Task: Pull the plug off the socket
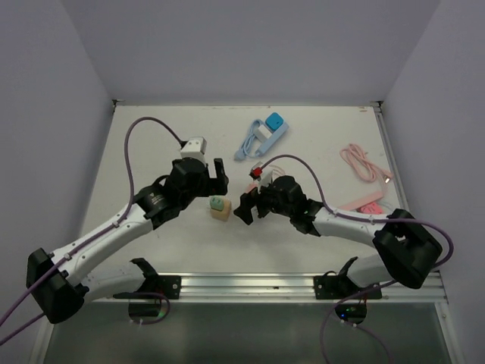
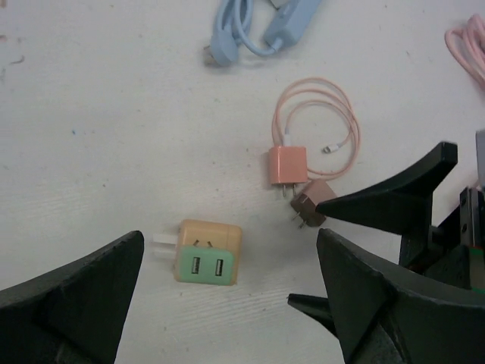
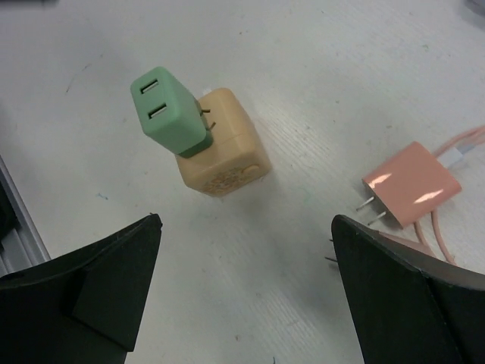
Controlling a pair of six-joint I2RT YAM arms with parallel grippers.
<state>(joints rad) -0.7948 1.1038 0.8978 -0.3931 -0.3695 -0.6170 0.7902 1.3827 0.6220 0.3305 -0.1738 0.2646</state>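
Both open: we are seeing the left gripper [image 2: 231, 239] and right gripper [image 3: 246, 221] standing spread wide, empty. The green plug [image 3: 168, 112] is sitting in the tan socket [image 3: 227, 155], near both.

Nothing to read here.
Plug [image 3: 170, 110], socket [image 3: 227, 155], charger [image 3: 413, 189]: no legible lettering, logo or number in any view.

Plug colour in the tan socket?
The plug is green; right wrist view shows it best.
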